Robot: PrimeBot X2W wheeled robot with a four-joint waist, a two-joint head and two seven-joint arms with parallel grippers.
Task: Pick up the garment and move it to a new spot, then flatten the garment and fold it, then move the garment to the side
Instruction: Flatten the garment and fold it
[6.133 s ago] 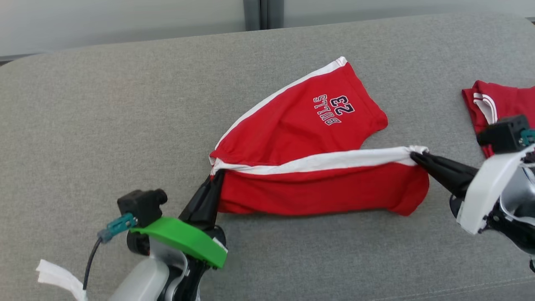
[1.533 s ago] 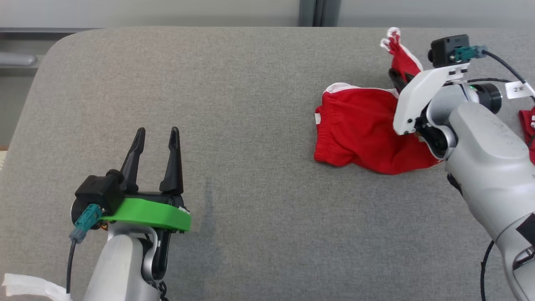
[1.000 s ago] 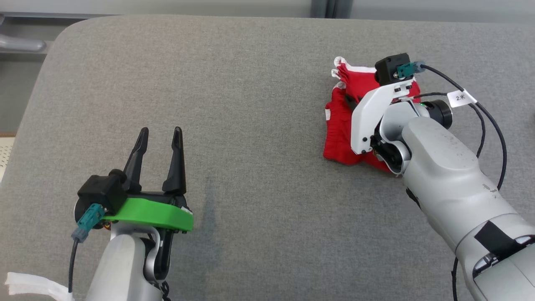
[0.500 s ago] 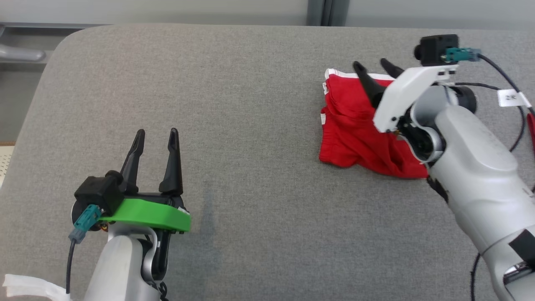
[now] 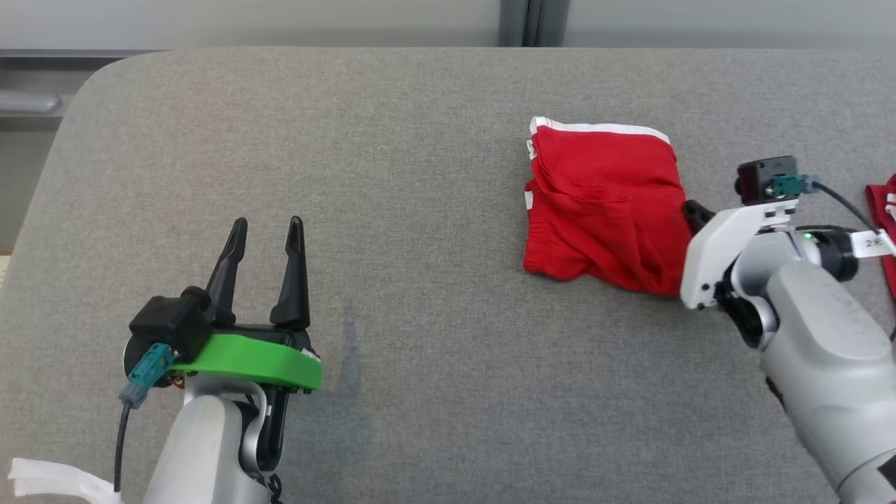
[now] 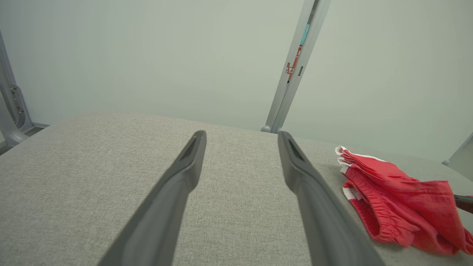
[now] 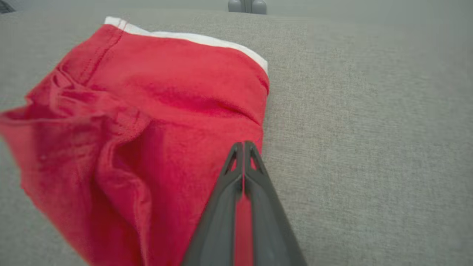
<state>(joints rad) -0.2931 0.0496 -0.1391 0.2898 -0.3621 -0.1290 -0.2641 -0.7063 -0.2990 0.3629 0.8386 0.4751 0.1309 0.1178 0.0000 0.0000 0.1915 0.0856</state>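
Nearest the robot, the left hand [image 5: 268, 222] is being held low over the grey fabric-covered desk [image 5: 420, 210]. Its two dark fingers are being kept well apart with nothing between them, well clear of the work. Further out on the right, the right hand [image 7: 244, 145] is being carried at the right edge of the red shorts with white trim [image 5: 602, 203], its fingers being pressed together. No cloth is being seen pinched between them, though the tips are lying just over the red cloth. Half a second ago that hand was being held spread above the far white band. Now it is being drawn back toward the robot, closed and apparently empty, so the shorts are being judged as released and the fold as made. Only straightening the puffed near part and moving the bundle aside are being judged as left. The shorts are lying on the right half of the desk as a compact folded block, with the white band along the far edge, the elastic waist at the left and the near edge slightly puffed and uneven. At the right border, a second red garment [image 5: 883, 210] is being partly shown.
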